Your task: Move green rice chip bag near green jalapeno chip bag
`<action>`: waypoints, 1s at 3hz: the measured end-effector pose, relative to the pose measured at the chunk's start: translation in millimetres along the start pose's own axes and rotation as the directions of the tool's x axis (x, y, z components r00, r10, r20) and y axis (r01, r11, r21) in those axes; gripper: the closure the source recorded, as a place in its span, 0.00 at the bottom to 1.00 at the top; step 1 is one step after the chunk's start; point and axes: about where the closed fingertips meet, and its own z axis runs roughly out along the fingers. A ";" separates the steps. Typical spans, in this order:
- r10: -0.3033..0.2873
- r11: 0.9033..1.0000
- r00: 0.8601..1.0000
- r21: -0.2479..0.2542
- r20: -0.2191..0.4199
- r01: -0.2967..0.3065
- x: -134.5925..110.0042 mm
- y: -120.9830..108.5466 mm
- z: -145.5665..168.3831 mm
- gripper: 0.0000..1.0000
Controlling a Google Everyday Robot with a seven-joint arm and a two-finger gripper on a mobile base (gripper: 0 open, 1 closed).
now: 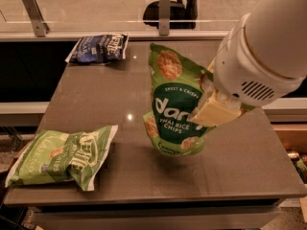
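The green rice chip bag (173,107), glossy green with white "dang" lettering and tan chip pictures, hangs upright just above the middle of the table. My gripper (211,104) is shut on its right edge, with the white arm coming in from the upper right. The green jalapeno chip bag (60,155), a paler green Kettle bag, lies flat at the table's front left corner, well to the left of the held bag.
A dark blue chip bag (98,47) lies at the table's back left. The brown table (240,166) has a front edge close below. A ledge with metal posts (164,6) runs behind the table.
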 end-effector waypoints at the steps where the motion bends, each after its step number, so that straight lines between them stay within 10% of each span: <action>1: 0.014 0.997 0.996 -0.079 -0.093 -0.022 12.3 -2.7 21.0 1.00; 3: 0.031 0.988 0.992 -0.147 -0.120 -0.049 25.4 -8.6 43.9 0.82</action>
